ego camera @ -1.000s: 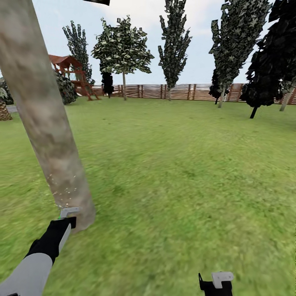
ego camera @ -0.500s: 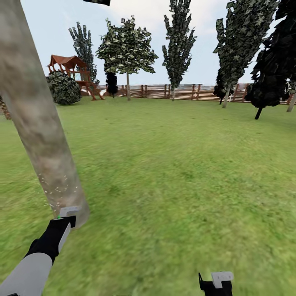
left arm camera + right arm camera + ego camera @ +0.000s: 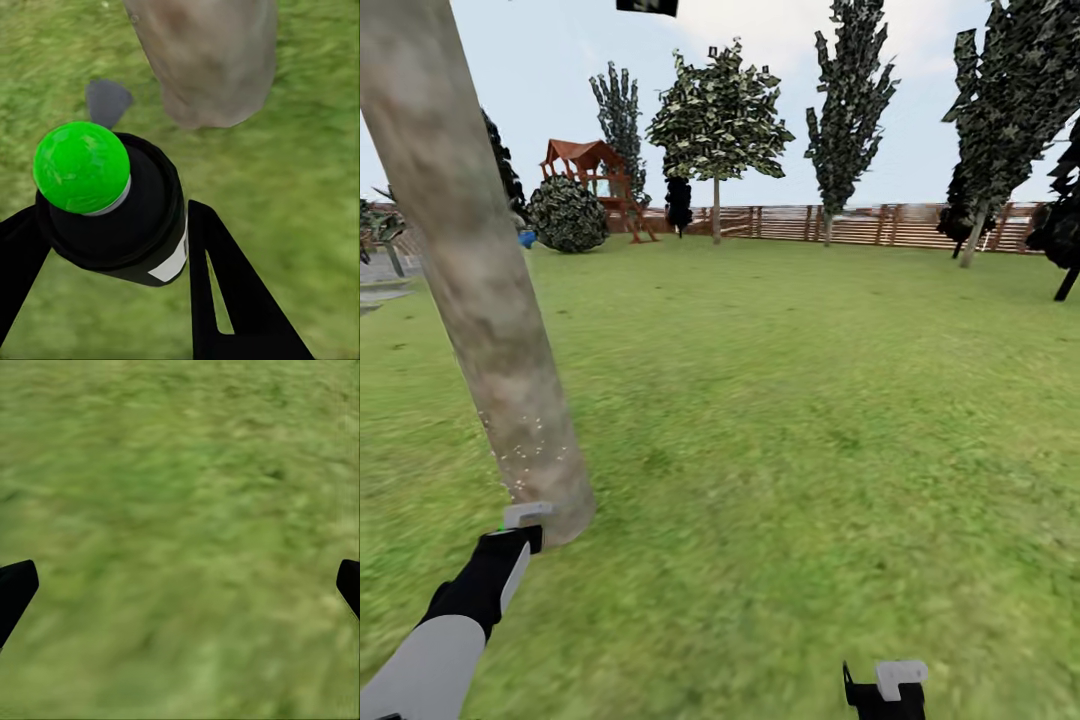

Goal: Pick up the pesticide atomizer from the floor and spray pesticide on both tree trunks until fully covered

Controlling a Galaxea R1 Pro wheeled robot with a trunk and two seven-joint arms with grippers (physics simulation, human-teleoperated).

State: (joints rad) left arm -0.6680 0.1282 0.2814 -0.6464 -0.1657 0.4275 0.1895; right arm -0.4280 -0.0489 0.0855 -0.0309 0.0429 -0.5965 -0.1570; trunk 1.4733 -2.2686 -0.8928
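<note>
right of the trunk (image 3: 480, 290), open lawn (image 3: 810, 400) out to the fence (image 3: 860, 224). at the trunk's foot, left gripper (image 3: 112, 247) clamped on the atomizer (image 3: 112, 206), green tip (image 3: 81, 166) plain from the wrist. well right of the trunk, right gripper (image 3: 180, 585) spread wide above grass.

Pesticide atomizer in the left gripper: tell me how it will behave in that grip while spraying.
The pesticide atomizer looks like a stiff, small, round bottle, so it probably won't flex and is likely light. Its smooth curved side could twist or slip between the left gripper fingers. Held near the tree trunk, a bump might knock it loose.
</note>
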